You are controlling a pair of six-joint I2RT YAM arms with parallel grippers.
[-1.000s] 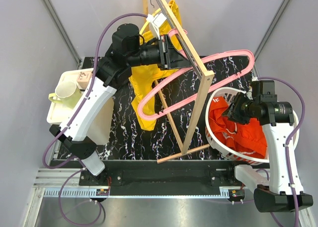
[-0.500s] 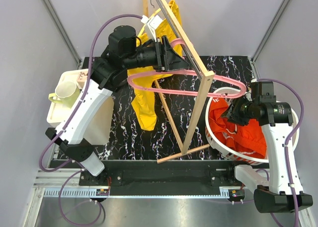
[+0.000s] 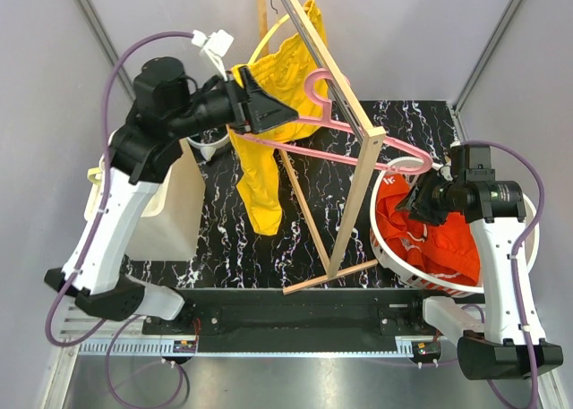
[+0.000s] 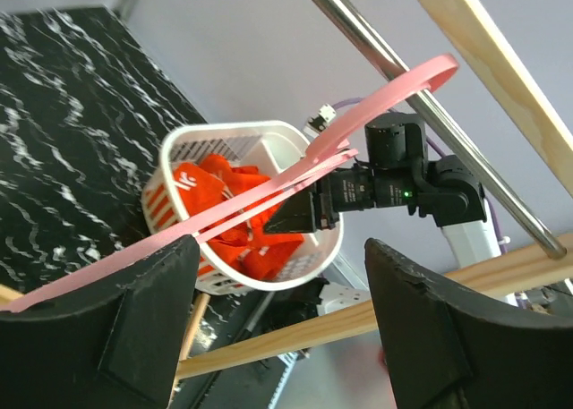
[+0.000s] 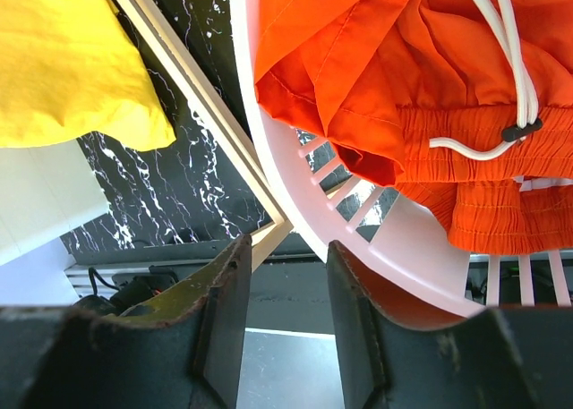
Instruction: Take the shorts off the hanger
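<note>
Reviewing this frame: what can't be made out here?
Top view: the right claw has its fingertips over the shorts, so contact with them is unclear.
Top view: the rack's wooden bar covers part of the hanger.
Left wrist view: the hanger's near end runs behind a finger of the left claw.
Right wrist view: the shorts are cut off by the top and right edges.

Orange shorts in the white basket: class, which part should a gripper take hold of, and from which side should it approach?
Grip the gathered elastic waistband of the orange shorts, coming straight down from above. The white basket walls them in all round, so only the top is open. The waistband lies exposed on top as a thick ridge that a pinch should hold.
</note>
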